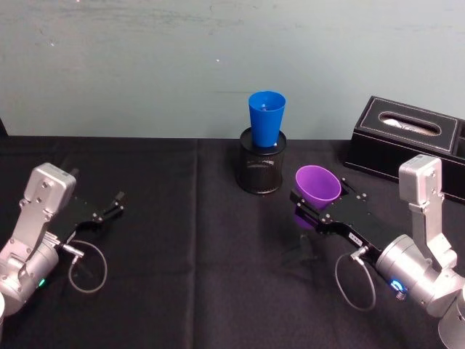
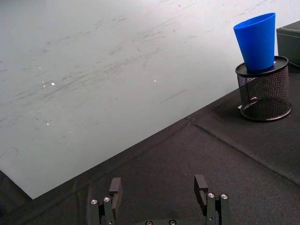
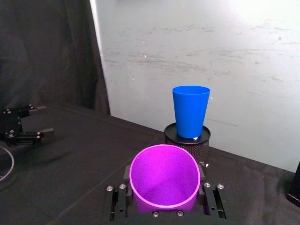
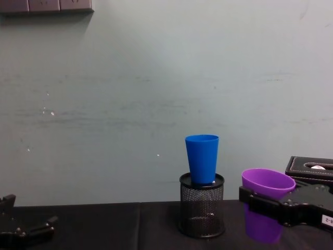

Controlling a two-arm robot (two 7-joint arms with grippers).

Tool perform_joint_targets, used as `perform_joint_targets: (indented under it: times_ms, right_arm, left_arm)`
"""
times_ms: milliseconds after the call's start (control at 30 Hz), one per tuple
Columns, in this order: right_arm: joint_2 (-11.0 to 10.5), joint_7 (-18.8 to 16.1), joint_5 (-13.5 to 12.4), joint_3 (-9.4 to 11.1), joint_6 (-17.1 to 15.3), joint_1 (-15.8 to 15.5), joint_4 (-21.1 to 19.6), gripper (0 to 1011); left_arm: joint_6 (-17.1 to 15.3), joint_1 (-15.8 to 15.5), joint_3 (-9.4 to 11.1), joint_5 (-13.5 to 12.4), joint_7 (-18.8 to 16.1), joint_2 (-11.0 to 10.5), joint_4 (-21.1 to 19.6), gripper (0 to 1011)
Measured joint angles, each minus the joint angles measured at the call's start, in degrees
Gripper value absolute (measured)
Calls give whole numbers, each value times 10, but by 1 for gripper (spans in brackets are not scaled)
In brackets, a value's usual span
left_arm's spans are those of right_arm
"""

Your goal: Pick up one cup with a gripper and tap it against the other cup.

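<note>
Right gripper clamped on purple cup at mid-wall, cup tilted, apparently clear of table, right of ctr. Blue cup upright on mesh holder, mid back edge. Left gripper idle nr left edge, fingers apart, empty. Purple cup judged light, stiff, slick: hold mid-wall w/ modest squeeze

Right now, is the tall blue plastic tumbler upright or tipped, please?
Upright: the blue plastic tumbler stands mouth-up on the black mesh pen holder.

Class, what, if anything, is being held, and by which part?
The right gripper holds the purple cup by its side wall, jaws just below the rim. The left gripper holds nothing.
</note>
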State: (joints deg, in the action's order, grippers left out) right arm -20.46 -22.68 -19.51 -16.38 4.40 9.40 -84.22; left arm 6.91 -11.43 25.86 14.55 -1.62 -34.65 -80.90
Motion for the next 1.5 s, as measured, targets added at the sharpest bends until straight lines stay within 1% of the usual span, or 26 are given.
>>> perform_joint_targets:
  times_ms: [600,833,1033,1167,1367,1500]
  right_arm:
    - [2,-1,-1,-2,0,2,-2,736]
    - [12,-8,-9,-6,-1,26,15,735]
    - [25,-9,-9,-11,10,59,53,736]
    - [33,-9,-2,-15,16,78,75,736]
    - [40,-7,11,-20,20,102,96,736]
    - [48,-6,18,-23,22,123,121,736]
  left_arm:
    - [0,0,0,0,0,0,0,1011]
    - [0,0,0,0,0,0,0,1011]
    - [0,0,0,0,0,0,0,1011]
    - [0,0,0,0,0,0,0,1011]
    - [0,0,0,0,0,0,0,1011]
    - [0,0,0,0,0,0,0,1012]
